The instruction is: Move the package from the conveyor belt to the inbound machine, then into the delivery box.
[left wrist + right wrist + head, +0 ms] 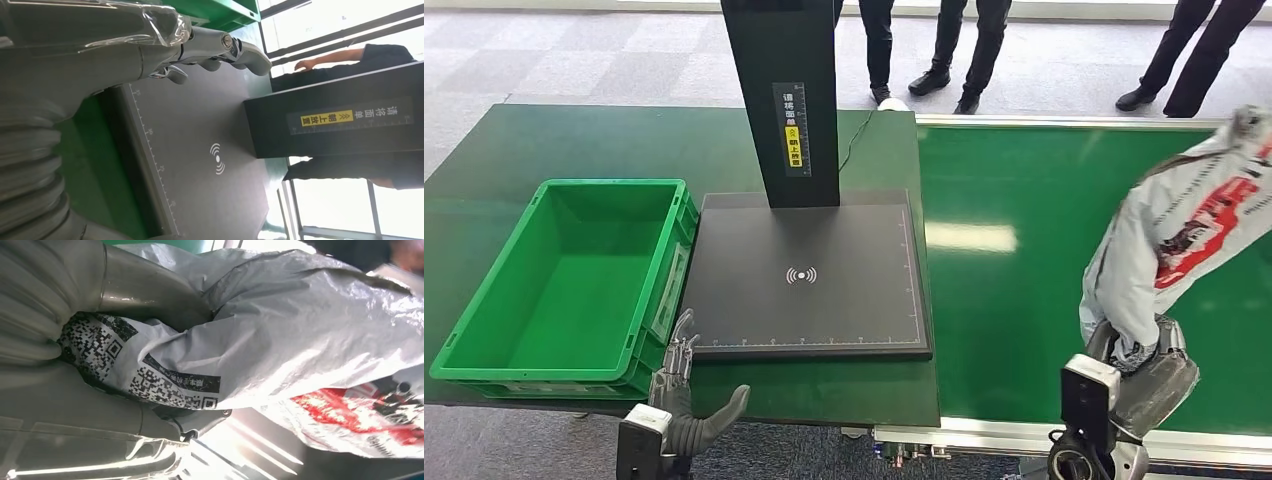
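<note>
The package, a grey plastic mailer with red and black print, is held above the green conveyor belt at about three o'clock in the head view, its bulk rising toward one o'clock from the right hand, which grips its lower end near the belt's near edge at about five o'clock. In the right wrist view the package is crumpled and pressed between the thick grey thumb and the palm of the right hand, with black code squares printed on the part that sits inside the grasp and the red print on the part farther out from the hand. To the nine o'clock side of the belt lies the inbound machine, a flat black plate with a white wireless mark at its middle and a ruler scale along its edges, and a black upright column bearing a yellow and white label stands at its far side. At nine o'clock of the plate, just beside it, sits the delivery box, a green crate. The left hand hovers at about seven o'clock, by the near corner of the plate, holding nothing, its fingers apart and stretched forward; the left wrist view shows the left hand just above the plate's scaled edge. At twelve o'clock, beyond the table, the legs of several people stand on the carpet.
</note>
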Robot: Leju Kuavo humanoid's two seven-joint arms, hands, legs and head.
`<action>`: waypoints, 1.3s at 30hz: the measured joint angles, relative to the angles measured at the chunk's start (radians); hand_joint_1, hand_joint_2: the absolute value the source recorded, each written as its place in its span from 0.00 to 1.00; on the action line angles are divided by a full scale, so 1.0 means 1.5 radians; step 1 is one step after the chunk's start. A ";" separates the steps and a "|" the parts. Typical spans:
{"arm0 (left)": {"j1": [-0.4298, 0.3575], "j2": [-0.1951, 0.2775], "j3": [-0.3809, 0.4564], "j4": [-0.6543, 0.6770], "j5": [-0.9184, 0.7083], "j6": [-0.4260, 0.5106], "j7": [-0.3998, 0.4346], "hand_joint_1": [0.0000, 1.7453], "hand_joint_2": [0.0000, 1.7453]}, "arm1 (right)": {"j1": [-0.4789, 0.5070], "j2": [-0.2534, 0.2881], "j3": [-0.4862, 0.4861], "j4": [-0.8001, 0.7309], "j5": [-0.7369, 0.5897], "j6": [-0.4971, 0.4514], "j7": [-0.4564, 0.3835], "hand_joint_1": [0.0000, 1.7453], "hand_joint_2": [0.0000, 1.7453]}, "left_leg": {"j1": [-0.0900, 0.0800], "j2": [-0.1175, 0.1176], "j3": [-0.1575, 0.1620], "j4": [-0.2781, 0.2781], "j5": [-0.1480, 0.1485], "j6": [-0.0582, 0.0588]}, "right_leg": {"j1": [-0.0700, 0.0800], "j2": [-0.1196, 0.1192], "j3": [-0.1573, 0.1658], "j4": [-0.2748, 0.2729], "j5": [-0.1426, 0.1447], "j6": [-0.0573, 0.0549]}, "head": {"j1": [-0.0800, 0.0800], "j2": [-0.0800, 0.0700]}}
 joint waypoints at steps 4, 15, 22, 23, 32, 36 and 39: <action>-0.010 0.003 -0.009 0.014 0.009 0.004 -0.006 0.00 1.00 | -0.041 -0.014 0.027 0.048 -0.093 0.102 -0.010 1.00 1.00 | 0.000 0.000 0.000 0.000 0.000 0.000 | 0.000 0.000 0.000 0.000 0.000 0.000 | 0.000 0.000; -0.053 0.010 -0.026 0.056 0.017 -0.018 -0.013 0.00 1.00 | -0.206 -0.042 0.167 0.296 -0.071 0.349 0.013 1.00 1.00 | 0.001 0.000 0.000 0.000 0.001 0.000 | 0.001 0.000 0.000 0.000 0.000 0.000 | 0.000 0.000; -0.061 0.014 -0.026 0.071 0.017 -0.021 -0.013 0.00 1.00 | -0.242 -0.050 0.205 0.364 -0.066 0.351 0.012 1.00 1.00 | 0.000 0.000 0.000 0.000 0.001 0.000 | 0.000 0.000 0.000 0.000 0.000 0.000 | 0.000 0.000; -0.061 0.014 -0.026 0.072 0.017 -0.021 -0.013 0.00 1.00 | -0.244 -0.051 0.207 0.368 -0.066 0.351 0.012 1.00 1.00 | 0.000 0.000 0.000 0.000 0.001 0.000 | 0.000 0.000 0.000 0.000 0.000 0.000 | 0.000 0.000; -0.064 0.016 -0.026 0.080 0.017 -0.022 -0.013 0.00 1.00 | -0.252 -0.056 0.216 0.390 -0.066 0.351 0.012 1.00 1.00 | 0.000 0.000 0.000 0.000 0.001 0.000 | 0.000 0.000 0.000 0.000 0.000 0.000 | 0.000 0.000; -0.064 0.016 -0.026 0.081 0.017 -0.022 -0.013 0.00 1.00 | -0.252 -0.056 0.216 0.394 -0.066 0.351 0.012 1.00 1.00 | 0.000 0.000 0.000 0.000 0.001 0.000 | 0.000 0.000 0.000 0.000 0.000 0.000 | 0.000 0.000; -0.064 0.016 -0.026 0.081 0.017 -0.022 -0.013 0.00 1.00 | -0.255 -0.056 0.218 0.397 -0.058 0.357 0.015 1.00 1.00 | 0.000 0.000 0.000 0.000 0.001 0.000 | 0.000 0.000 0.000 0.000 0.000 0.000 | 0.000 0.000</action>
